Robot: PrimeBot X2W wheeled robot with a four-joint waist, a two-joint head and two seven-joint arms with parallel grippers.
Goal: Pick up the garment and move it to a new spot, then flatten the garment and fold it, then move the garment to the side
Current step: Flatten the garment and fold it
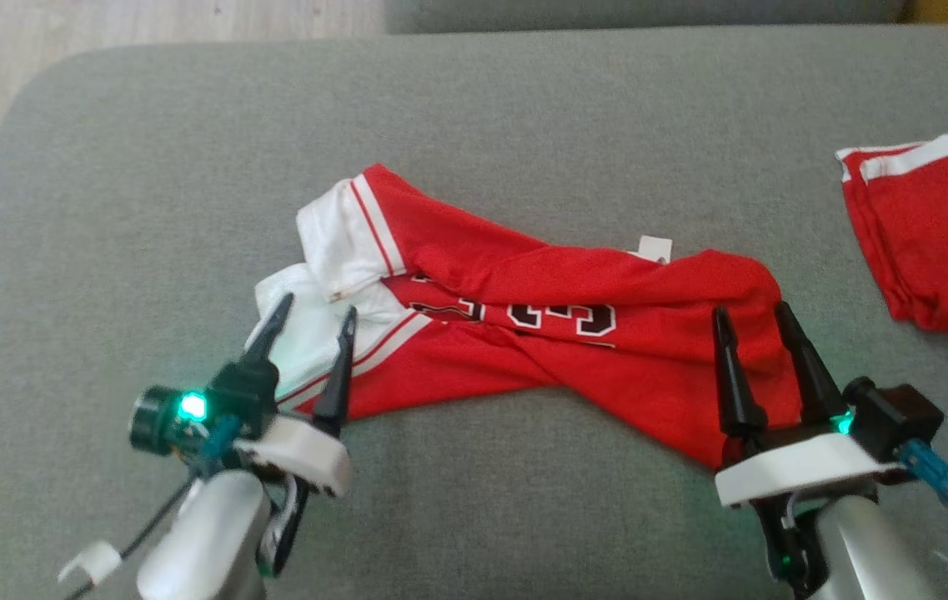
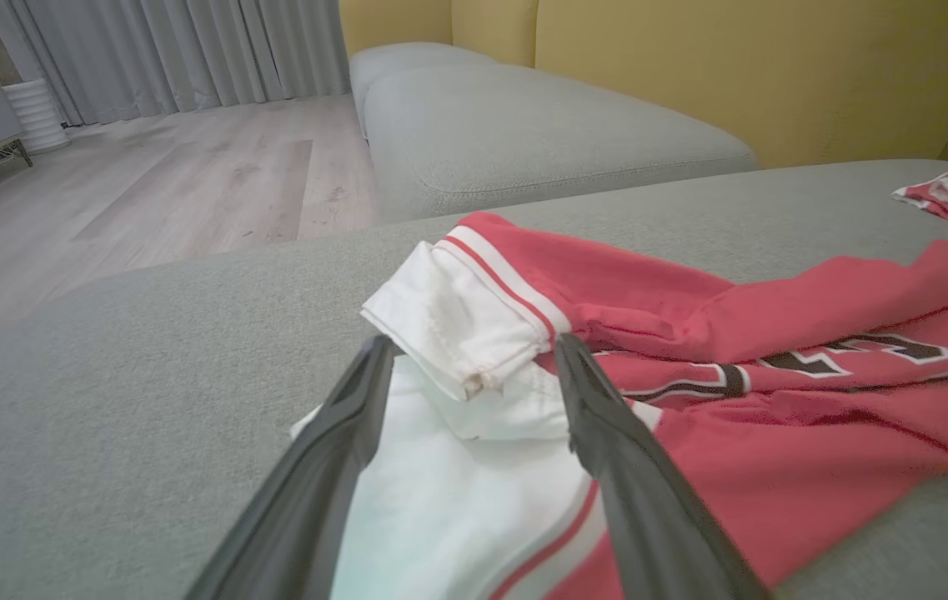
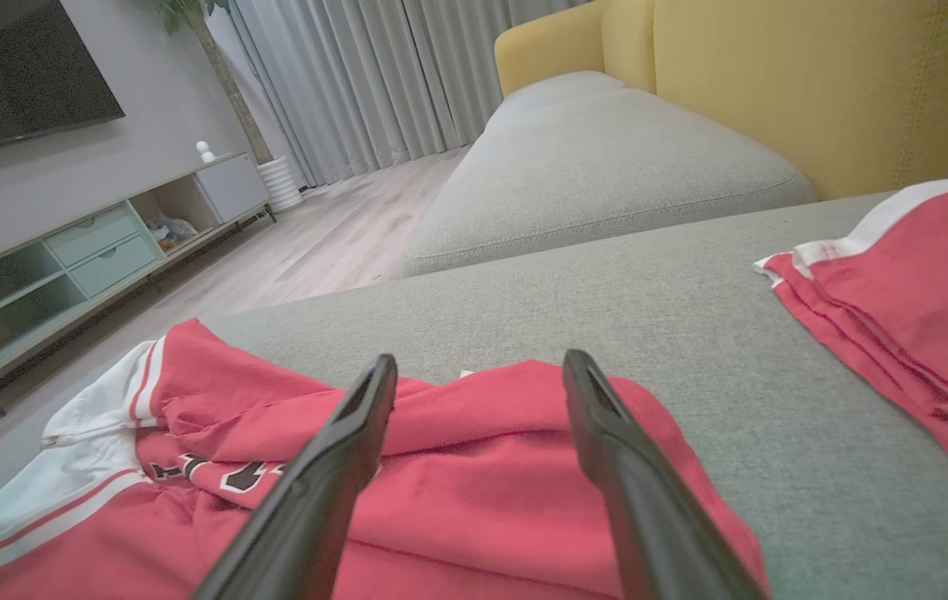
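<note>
garment (image 1: pixel 515 279) — white end at left end effector (image 1: pixel 318 305), red end at right end effector (image 1: pixel 750 309), both wide

A grey fabric sofa seat (image 1: pixel 148 167) spreads across the frame. Behind it a second grey cushion (image 3: pixel 607 158) sits against a mustard-yellow backrest (image 3: pixel 840 75). Pale wood floor (image 2: pixel 148 192) runs at upper left to grey curtains (image 3: pixel 373 75). At far left a dark television (image 3: pixel 15 67) hangs above a low media cabinet (image 3: pixel 98 242).
</note>
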